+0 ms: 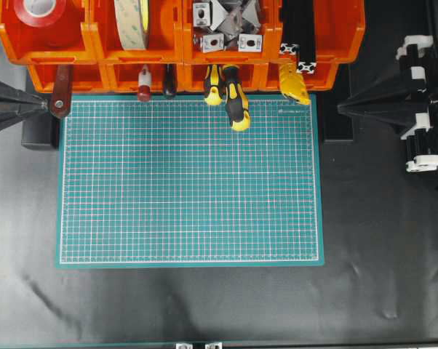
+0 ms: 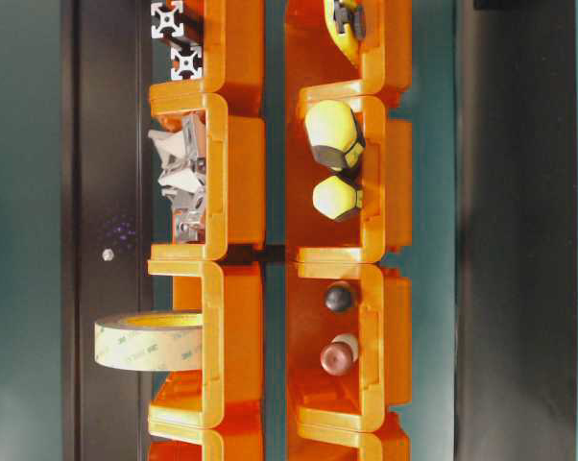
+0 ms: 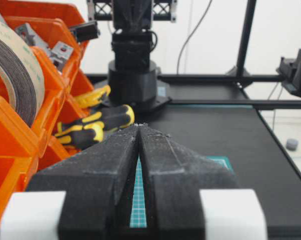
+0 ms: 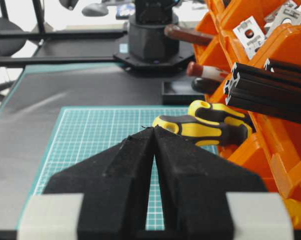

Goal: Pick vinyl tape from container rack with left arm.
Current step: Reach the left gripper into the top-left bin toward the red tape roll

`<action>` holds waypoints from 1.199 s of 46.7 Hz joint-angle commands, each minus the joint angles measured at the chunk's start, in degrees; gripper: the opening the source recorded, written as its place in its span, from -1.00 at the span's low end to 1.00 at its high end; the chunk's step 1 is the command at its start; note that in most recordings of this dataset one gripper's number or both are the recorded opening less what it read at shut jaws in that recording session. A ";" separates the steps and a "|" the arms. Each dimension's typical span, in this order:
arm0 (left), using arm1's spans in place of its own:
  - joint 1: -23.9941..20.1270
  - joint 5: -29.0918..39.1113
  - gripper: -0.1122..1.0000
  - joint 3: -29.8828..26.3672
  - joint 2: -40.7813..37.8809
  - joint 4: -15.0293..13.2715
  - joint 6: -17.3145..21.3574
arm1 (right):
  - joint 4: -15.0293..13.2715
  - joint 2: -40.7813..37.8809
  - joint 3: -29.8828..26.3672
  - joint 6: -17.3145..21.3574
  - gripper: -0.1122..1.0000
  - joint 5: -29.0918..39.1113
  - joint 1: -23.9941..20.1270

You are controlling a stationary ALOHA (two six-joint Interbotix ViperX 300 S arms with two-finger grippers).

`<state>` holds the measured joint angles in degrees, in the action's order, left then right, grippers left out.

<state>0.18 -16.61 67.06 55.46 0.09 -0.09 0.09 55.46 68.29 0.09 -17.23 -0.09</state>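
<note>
Hanging well above the table with its fingers point(image 3: 115, 165) pressed together, tips touching, the left gripper point(image 1: 41, 105) holds nothing; the right gripper point(image 4: 154, 131) sits equally closed. Well beyond the left fingertips lie the yellow-and-black screwdrivers point(image 3: 93, 125), and beside them rises the orange rack point(image 1: 95, 40). Its cream tape roll point(image 3: 18, 70) stands farther off than the red tape roll point(image 1: 41, 11), which lies flat in the rack's end bin. Reaching in shut, the fingers would likely knock the roll, or seize the cream one. That roll's side reads "3M".
</note>
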 commanded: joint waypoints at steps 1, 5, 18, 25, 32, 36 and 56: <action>-0.53 3.16 -0.70 -5.54 -0.44 3.16 -1.67 | 0.00 -0.35 -1.67 -0.18 -0.76 -0.18 0.62; -0.70 10.11 -0.81 -10.90 -0.62 3.16 -2.72 | 0.09 -0.18 -1.67 -0.09 -0.78 -0.35 0.70; -2.81 38.50 -0.81 -31.55 -5.10 3.52 -2.81 | 0.00 -0.09 -1.67 0.44 -0.80 0.09 0.70; -5.54 55.63 -0.81 -43.42 -11.43 3.60 -2.64 | 0.09 -0.09 -1.67 0.53 -0.80 0.35 0.70; -8.26 73.39 -0.81 -53.17 -18.98 4.48 -1.49 | 0.00 -0.09 -1.67 0.53 -0.80 0.79 0.70; -10.28 82.18 -0.81 -57.39 -22.94 4.57 0.09 | 0.09 -0.09 -1.67 0.44 -0.80 0.79 0.70; -11.87 98.26 -0.38 -64.16 -30.15 4.66 11.16 | 0.09 -0.09 -1.58 0.53 -0.80 0.79 0.70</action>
<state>-11.43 81.47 4.39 25.22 4.57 10.46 0.18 55.63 68.29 0.53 -16.26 0.53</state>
